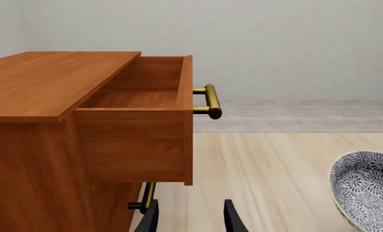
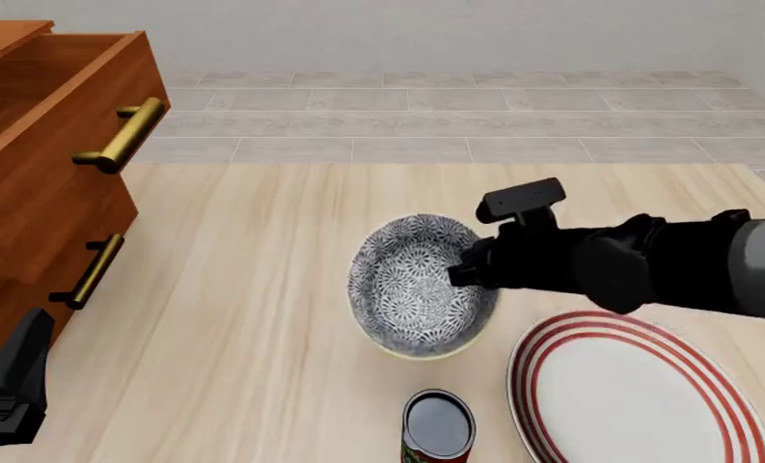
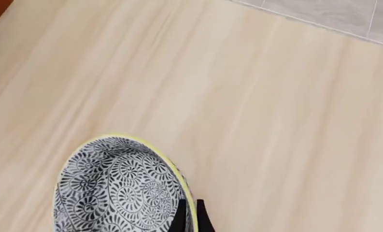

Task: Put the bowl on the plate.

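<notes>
I had the right end effector (image 3: 190,215) pinching the bowl's (image 2: 420,284) rim near mid-desk (image 2: 254,289); the bowl looked empty. The plate (image 2: 633,393) sat bare at the near right corner. My left end effector (image 1: 191,217) was spread.

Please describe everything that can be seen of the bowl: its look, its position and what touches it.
The bowl is deep and round, with a grey-blue and white floral pattern inside and a pale yellowish rim. It looks ceramic and is empty. It appears tilted, near the middle of the table, left of the plate and behind the can. The right gripper is closed on its rim, one finger inside, one outside.
</notes>
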Robot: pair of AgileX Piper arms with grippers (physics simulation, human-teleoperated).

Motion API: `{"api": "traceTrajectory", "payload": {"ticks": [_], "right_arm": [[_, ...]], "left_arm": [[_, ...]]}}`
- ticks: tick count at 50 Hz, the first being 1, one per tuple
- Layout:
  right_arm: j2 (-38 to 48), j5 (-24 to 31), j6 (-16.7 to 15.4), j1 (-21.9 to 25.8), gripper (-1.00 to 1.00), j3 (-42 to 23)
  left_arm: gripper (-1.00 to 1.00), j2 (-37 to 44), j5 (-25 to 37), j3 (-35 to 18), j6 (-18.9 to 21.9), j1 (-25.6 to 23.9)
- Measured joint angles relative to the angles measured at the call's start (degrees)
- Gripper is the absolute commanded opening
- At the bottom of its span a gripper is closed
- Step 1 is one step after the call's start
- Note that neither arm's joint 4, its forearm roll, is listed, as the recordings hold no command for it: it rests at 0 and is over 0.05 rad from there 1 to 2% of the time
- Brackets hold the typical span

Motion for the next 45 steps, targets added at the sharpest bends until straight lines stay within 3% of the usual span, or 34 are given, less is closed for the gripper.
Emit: {"api": "traceTrajectory", "payload": {"ticks": [22, 45], "right_arm": [[-8.2, 4.4, -2.0, -4.4, -1.00, -0.2], [-20.4, 8.1, -2.7, -11.8, -1.00, 6.5]], "left_arm": [[1.00, 0.0, 0.0, 0.0, 0.0, 0.0], [1.00, 0.0, 0.0, 0.0, 0.0, 0.0]]}}
